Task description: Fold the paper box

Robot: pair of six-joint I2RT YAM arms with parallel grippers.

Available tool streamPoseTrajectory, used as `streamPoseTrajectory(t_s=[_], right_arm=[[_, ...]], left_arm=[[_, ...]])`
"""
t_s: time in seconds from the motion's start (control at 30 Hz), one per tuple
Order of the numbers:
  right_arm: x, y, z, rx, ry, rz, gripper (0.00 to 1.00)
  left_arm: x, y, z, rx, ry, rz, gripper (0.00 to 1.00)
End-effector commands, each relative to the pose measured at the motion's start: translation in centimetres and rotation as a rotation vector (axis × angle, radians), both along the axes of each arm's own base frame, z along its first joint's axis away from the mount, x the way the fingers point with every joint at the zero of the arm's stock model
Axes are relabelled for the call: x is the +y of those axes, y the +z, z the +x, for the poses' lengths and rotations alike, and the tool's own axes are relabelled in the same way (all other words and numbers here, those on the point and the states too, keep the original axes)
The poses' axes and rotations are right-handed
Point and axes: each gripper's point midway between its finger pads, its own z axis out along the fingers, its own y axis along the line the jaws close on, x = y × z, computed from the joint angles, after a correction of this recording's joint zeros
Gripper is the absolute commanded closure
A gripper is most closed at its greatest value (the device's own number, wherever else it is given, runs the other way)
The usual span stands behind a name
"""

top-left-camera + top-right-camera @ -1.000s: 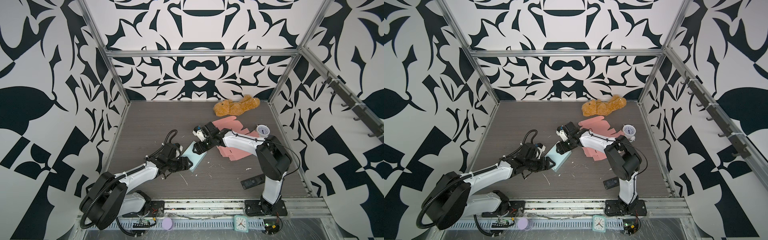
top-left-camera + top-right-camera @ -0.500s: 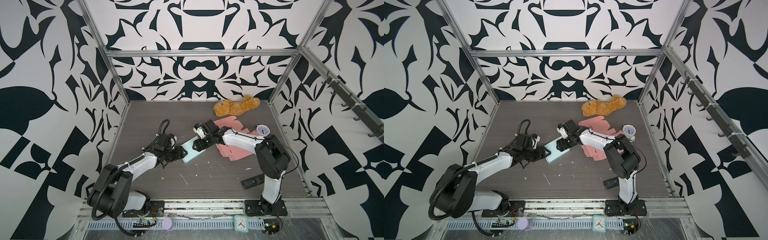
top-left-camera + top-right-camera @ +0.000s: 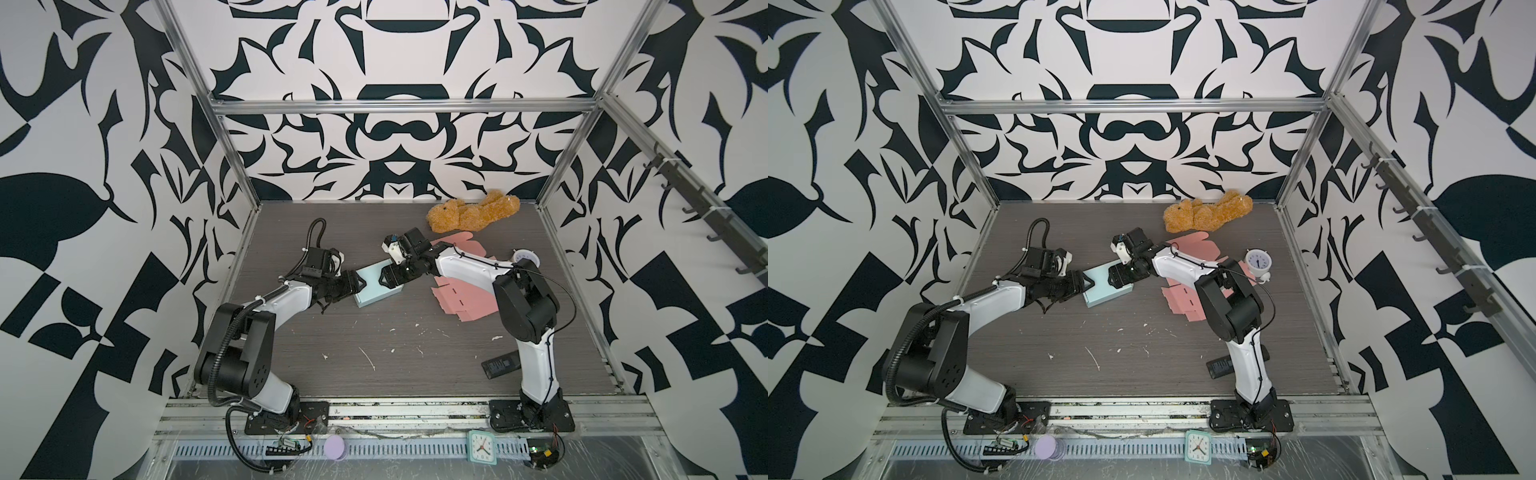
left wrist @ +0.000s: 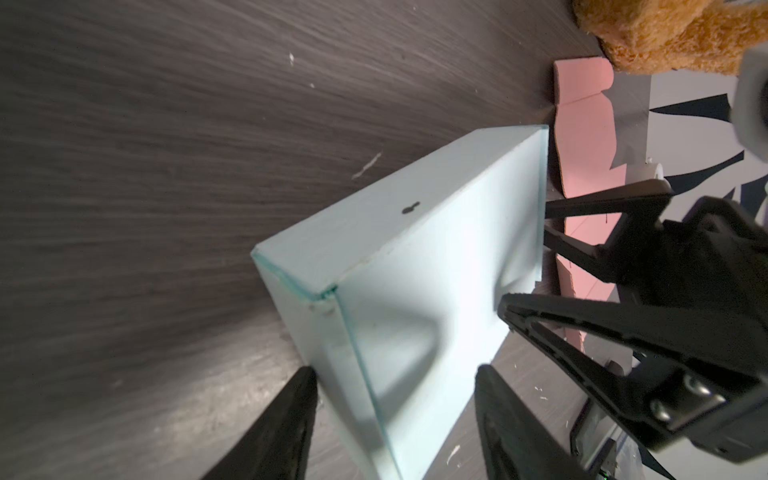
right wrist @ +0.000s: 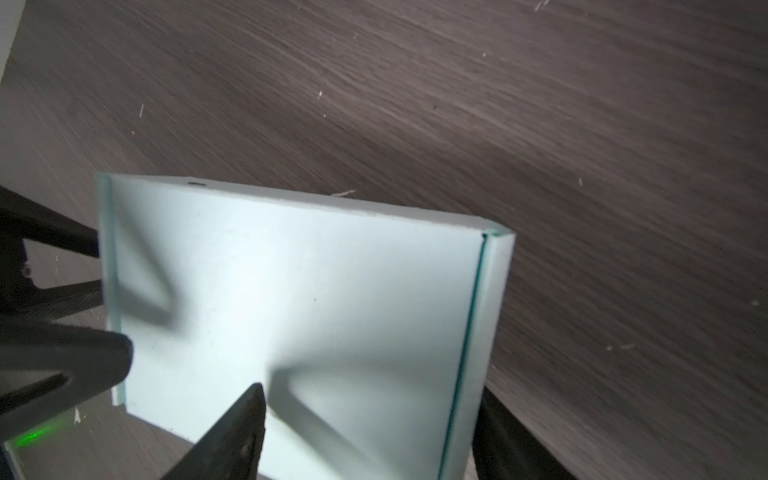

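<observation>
Dark grey wood covers the table [image 3: 415, 332]. On the front rail sits a little green clock [image 3: 482, 446]. A black remote [image 3: 500, 366] lies a bit further in, by the right arm. Small white scraps dot the wood.

In the middle of the table lies the paper box [image 3: 374, 286]. It is light blue, closed up and lying flat. The left end effector [image 3: 360, 284] is at the box's left end. Its fingers [image 4: 291, 424] stand apart, one down beside the end wall and one over the top. The right end effector [image 3: 383, 278] is at the other end. Its fingers [image 5: 232, 432] are wide apart too, one over the top and one by the side. I cannot tell if either one squeezes the box.

To the right of it lie flat pink card pieces [image 3: 465, 297]. A white clock [image 3: 1258, 262] stands near them. A brown teddy [image 3: 469, 214] lies by the back wall.
</observation>
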Motion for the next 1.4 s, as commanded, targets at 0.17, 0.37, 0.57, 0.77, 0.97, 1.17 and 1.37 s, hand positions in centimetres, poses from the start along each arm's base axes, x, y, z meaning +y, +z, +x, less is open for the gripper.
streamPoseTrajectory(t_s=[0.17,0.37,0.57,0.77,0.97,1.17,1.37], right_arm=[[3.5,4.0,0.6,-0.025,0.077,0.126,0.23],[3.9,3.9,1.6,-0.025,0.072,0.133,0.23],[4.4,3.7,2.6,-0.024,0.066,0.146,0.23],[5.1,4.1,3.6,-0.030,0.061,0.163,0.23],[5.7,4.2,4.6,-0.035,0.053,0.170,0.23],[6.0,4.1,5.3,-0.037,0.044,0.177,0.23],[6.5,4.0,6.3,-0.039,0.027,0.194,0.23]], left_arm=[[-1.1,1.0,3.5,-0.048,-0.063,-0.089,0.37],[-0.8,0.9,5.6,-0.048,-0.061,-0.107,0.38],[0.1,1.4,7.5,-0.066,-0.038,-0.109,0.37],[0.8,1.8,9.2,-0.083,-0.022,-0.108,0.37],[1.1,1.7,10.5,-0.088,-0.019,-0.100,0.37],[1.6,1.0,11.4,-0.081,-0.006,-0.093,0.37],[2.1,0.1,12.1,-0.068,0.004,-0.096,0.37]])
